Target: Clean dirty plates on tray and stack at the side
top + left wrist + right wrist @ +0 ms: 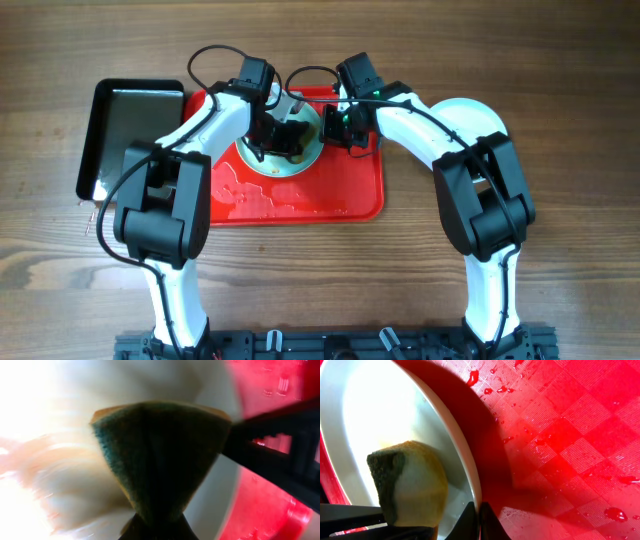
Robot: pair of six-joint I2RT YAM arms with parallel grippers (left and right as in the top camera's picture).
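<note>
Your left gripper (281,134) holds a soft sponge (160,460), jaws closed, on the plate (385,410). Your right gripper (479,521) pinches the plate's rim. The plate looks stiff, wet, slippery and breakable, so grip it by the rim.

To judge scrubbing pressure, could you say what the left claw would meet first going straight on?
Probably the plate, just beyond the held sponge; blur hides the depth.

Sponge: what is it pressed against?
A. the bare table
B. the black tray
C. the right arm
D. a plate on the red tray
D: the left gripper holds the sponge down on the plate, which lies on the red tray.
</note>
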